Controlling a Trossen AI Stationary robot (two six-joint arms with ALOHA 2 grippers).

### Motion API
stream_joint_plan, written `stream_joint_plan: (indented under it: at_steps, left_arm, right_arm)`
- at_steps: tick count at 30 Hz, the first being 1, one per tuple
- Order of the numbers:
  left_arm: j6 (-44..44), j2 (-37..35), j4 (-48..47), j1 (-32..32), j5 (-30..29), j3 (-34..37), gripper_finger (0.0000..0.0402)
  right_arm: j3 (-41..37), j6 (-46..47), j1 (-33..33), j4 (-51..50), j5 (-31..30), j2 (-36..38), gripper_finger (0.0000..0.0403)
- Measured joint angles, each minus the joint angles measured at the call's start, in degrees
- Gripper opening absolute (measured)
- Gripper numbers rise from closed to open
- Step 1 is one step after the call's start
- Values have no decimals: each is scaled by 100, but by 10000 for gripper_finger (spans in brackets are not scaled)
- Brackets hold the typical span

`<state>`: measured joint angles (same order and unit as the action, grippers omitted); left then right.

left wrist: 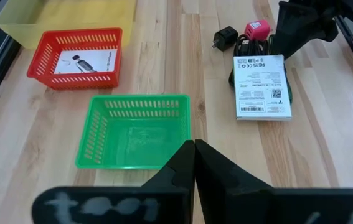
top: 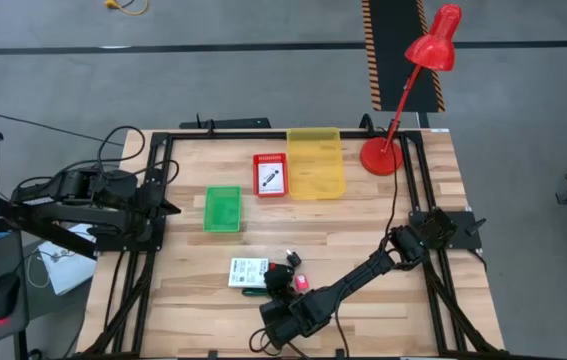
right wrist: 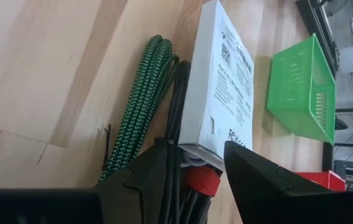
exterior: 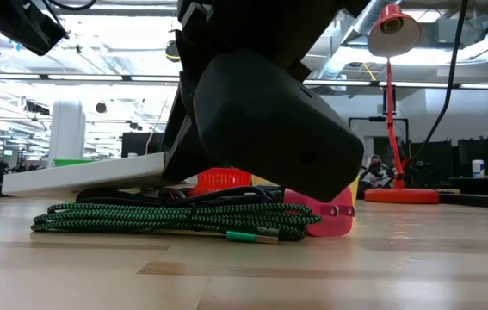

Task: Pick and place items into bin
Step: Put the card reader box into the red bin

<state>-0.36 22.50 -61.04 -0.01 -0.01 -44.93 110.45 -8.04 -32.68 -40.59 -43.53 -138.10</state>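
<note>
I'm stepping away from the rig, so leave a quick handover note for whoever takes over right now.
Right gripper: open, low at the table's near edge, fingers straddling the white box end and cables.
Left gripper: shut, empty, parked at the left side.
Item pile near front: white box lying on the green braided cable, black cable, black charger, pink charger.
Bins: green basket empty; red basket holds one printed card; yellow bin looks empty.
Done: the card in the red basket, at most.
Left: the whole pile.

green cable partly under white box, right arm blocking the pile behind
</note>
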Motion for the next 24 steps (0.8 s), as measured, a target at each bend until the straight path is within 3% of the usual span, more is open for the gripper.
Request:
stream_joint_plan:
  at_steps: [24]
  left_arm:
    - [-5,-2,-2,-2,0,0,0]
  right_arm:
    - [-197,-253,172,432,294,0,141]
